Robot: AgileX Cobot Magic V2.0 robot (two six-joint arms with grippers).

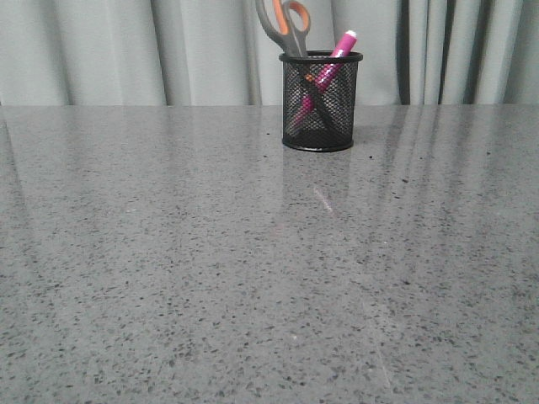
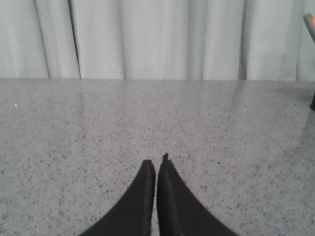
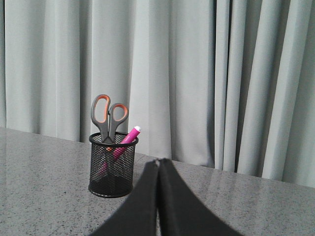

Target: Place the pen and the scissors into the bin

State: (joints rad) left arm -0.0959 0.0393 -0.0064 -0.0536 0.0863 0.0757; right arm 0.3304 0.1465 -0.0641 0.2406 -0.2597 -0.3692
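Observation:
The black wire-mesh bin [image 1: 320, 103] stands upright at the far middle of the table. The scissors [image 1: 285, 27] stand in it, handles up, blades down inside. The magenta pen [image 1: 333, 61] leans in it, white end up to the right. The right wrist view shows the bin [image 3: 112, 166] with the scissors [image 3: 108, 115] and the pen [image 3: 125, 140] inside. My right gripper [image 3: 158, 161] is shut and empty, off to the side of the bin. My left gripper [image 2: 156, 161] is shut and empty over bare table. Neither gripper shows in the front view.
The grey speckled table [image 1: 210, 278] runs to a pale curtain [image 1: 101, 50] behind it. In the left wrist view a sliver of the bin's base [image 2: 312, 101] and a scissor handle [image 2: 309, 22] show at the frame's edge.

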